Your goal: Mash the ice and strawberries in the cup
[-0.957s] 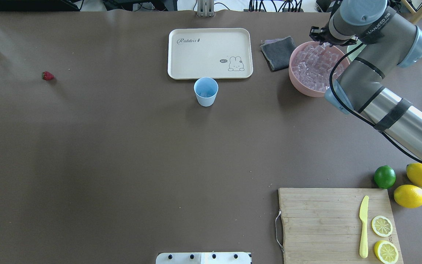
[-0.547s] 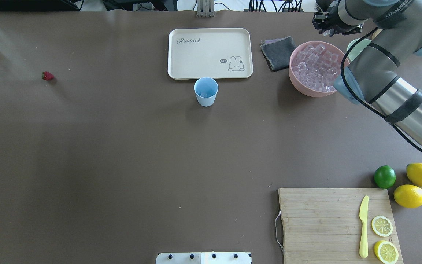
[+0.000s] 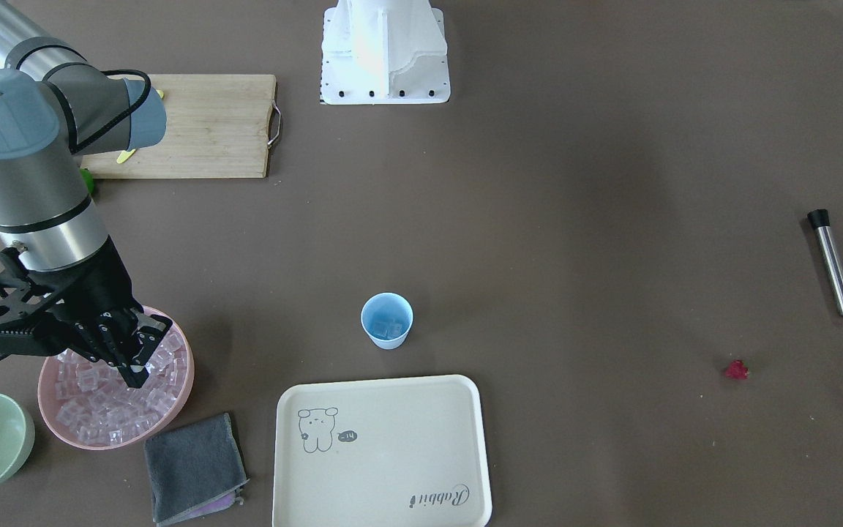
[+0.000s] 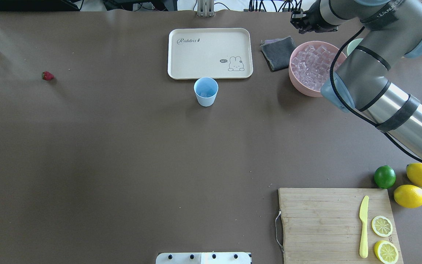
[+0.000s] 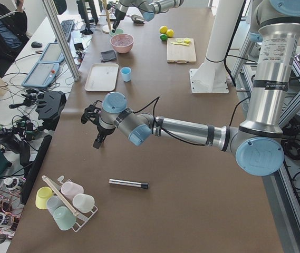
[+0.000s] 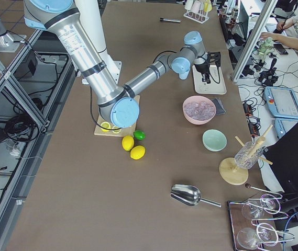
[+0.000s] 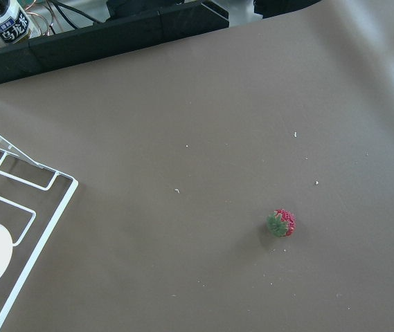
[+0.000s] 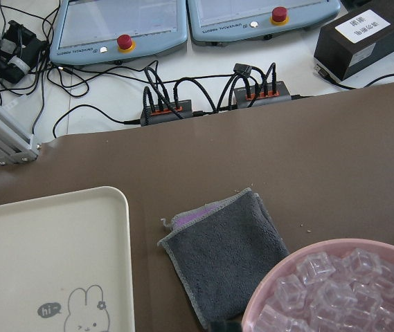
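Overhead view read as a dial.

Cup (image 4: 206, 96) stands upright with the tray (image 4: 210, 53) just beside it at 12 o'clock. A few ice cubes (image 3: 390, 328) lie inside the cup.

Strawberry (image 4: 47, 76) sits on the table at the cup's 9 o'clock, well apart.

Pink bowl (image 4: 299, 86) is at the cup's 2 to 3 o'clock, heaped with more cubes.

Right gripper (image 4: 299, 21) hangs at the bowl's 11 o'clock, near the grey cloth (image 4: 278, 53). Its fingers are closed.

Left gripper (image 5: 98, 141) hangs above the table near a metal rod (image 3: 831, 262). Its fingers are wide apart.
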### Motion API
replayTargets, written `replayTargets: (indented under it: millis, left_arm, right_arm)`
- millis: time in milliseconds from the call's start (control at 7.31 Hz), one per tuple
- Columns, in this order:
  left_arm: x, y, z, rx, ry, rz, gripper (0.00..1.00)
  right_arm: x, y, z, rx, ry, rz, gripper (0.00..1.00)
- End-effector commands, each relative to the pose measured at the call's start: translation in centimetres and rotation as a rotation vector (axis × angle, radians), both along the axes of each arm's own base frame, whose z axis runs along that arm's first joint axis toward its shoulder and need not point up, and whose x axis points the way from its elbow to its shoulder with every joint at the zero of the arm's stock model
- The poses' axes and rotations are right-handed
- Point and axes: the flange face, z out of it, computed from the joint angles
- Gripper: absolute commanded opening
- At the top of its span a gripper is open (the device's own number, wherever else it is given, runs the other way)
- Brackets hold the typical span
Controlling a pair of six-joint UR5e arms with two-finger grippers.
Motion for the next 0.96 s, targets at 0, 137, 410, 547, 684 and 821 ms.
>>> replayTargets:
  millis: [0, 137, 410, 547, 684, 821]
  left_arm:
    - [-0.4, 1.2, 0.7, 0.005, 0.003, -0.003, 0.98]
    - [-0.5, 1.4, 0.9, 0.027, 0.004, -0.006, 0.98]
    - [-0.6, 2.0, 1.0, 0.028, 0.004, -0.006, 0.98]
    - [-0.6, 1.9, 1.0, 0.03, 0.002, -0.006, 0.98]
    - [-0.5, 1.7, 0.9, 0.032, 0.002, -0.004, 0.98]
    - [-0.4, 1.5, 0.9, 0.032, 0.001, -0.001, 0.98]
  right_arm:
    - [1.2, 1.2, 1.7, -0.02, 0.021, -0.013, 0.73]
    - [2.5, 1.6, 3.9, 0.033, 0.084, -0.098, 0.91]
    - [3.9, 2.1, 8.0, 0.027, 0.132, -0.168, 0.99]
    - [4.0, 2.3, 9.7, 0.042, 0.171, -0.201, 0.99]
    - [3.8, 2.2, 10.9, 0.074, 0.217, -0.254, 0.99]
    - [3.4, 2.0, 11.8, 0.061, 0.229, -0.267, 0.99]
